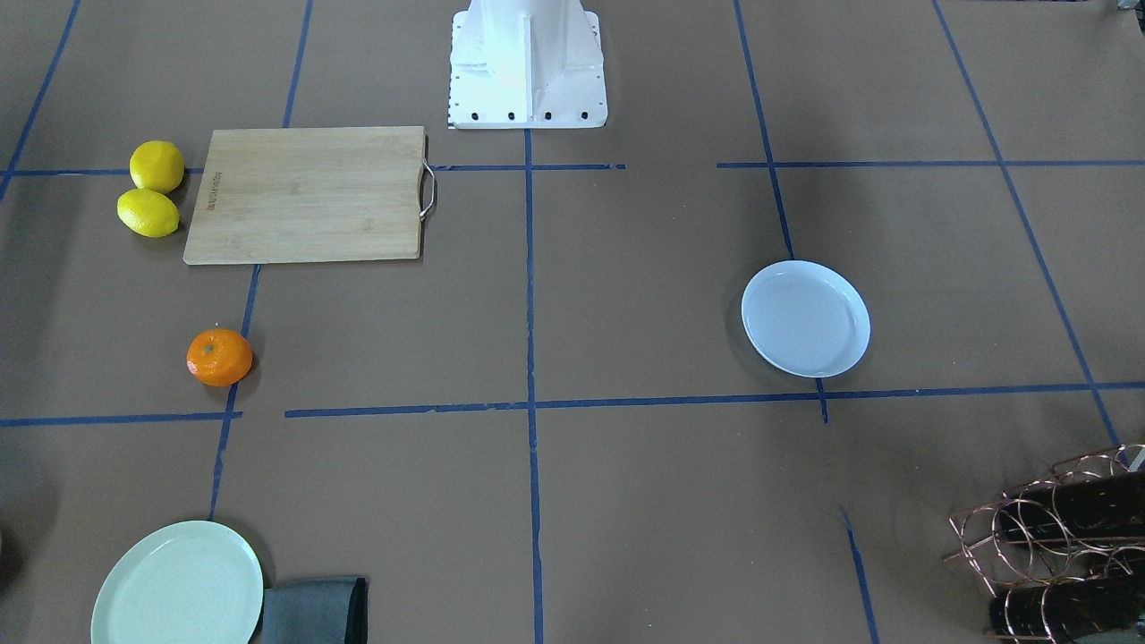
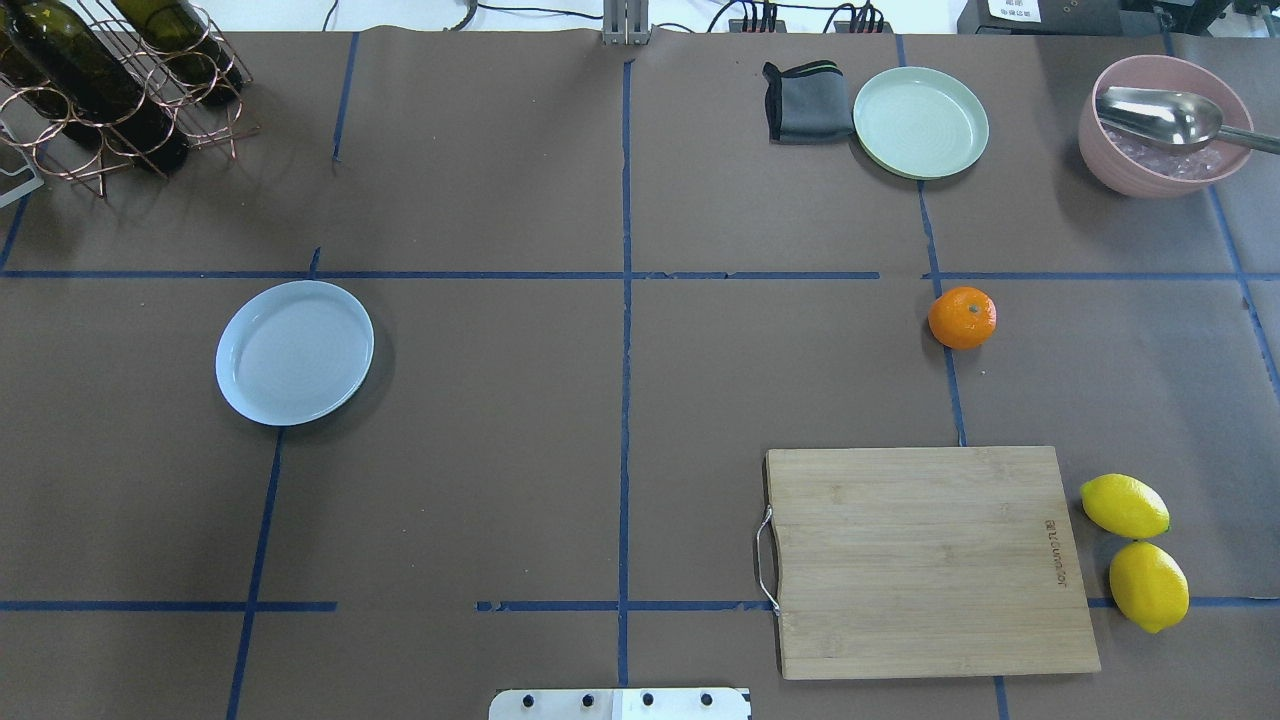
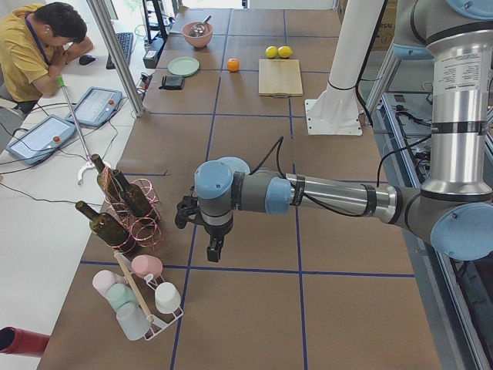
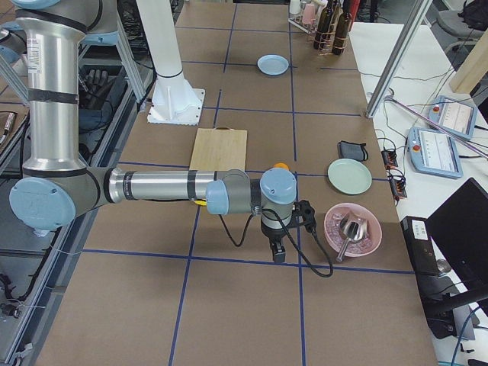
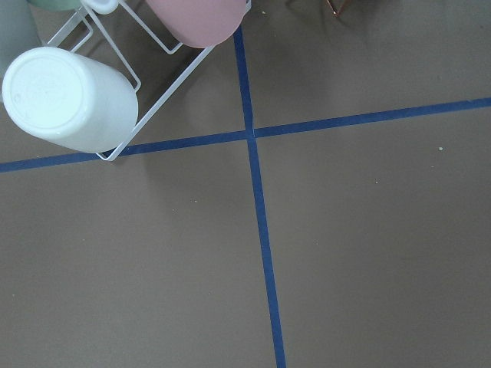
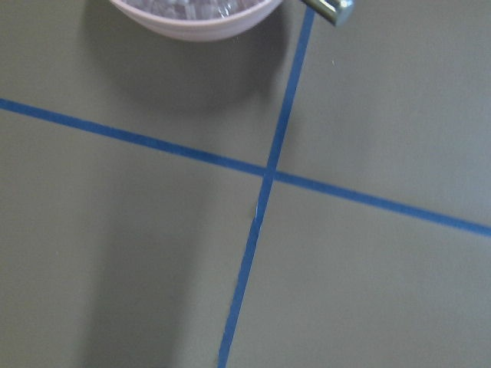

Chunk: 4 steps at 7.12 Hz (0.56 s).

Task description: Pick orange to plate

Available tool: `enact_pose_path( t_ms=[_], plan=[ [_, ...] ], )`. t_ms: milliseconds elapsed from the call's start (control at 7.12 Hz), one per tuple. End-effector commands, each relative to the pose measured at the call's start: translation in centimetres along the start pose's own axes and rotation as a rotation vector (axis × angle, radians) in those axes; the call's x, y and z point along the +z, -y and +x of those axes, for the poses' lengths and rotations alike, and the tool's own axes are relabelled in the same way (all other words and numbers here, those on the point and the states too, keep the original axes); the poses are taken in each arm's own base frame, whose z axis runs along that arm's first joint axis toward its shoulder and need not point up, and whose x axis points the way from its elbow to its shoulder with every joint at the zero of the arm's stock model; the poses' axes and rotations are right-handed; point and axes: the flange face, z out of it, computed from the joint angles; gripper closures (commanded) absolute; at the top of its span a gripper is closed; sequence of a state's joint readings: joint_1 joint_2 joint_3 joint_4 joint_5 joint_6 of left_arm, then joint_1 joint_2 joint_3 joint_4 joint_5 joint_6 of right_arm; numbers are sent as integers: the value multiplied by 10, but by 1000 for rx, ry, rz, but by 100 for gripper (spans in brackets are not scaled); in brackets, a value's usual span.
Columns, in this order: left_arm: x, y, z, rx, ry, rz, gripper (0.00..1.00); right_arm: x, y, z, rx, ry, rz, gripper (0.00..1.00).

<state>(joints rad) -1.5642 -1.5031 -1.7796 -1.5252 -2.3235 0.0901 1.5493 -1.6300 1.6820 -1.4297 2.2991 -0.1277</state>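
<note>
The orange is small, round and a little flattened, bright orange with a tiny green dot on top. It lies on the table on the robot's right side, upon a blue tape line, between the green plate farther away and the wooden cutting board nearer to the robot. Two lemons lie just beside the board. The pale bluish plate is on the left half, well apart from the orange. A pink bowl holds clear pieces like ice and a metal spoon. A copper wire rack holds dark bottles. The left gripper hangs over the table near a rack of cups, the right gripper near the pink bowl. Whether their fingers are apart or together, I cannot tell.
</note>
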Motion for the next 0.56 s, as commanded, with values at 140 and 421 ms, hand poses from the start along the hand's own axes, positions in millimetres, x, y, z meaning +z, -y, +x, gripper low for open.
enact_pose_path(
  t_ms=[140,421],
  plan=[
    [-36,41,27,159,72,177,0,6,9,2,-13,5,106,0],
    [-49,61,40,414,92,468,0,7,7,1,-6,25,114,0]
  ],
)
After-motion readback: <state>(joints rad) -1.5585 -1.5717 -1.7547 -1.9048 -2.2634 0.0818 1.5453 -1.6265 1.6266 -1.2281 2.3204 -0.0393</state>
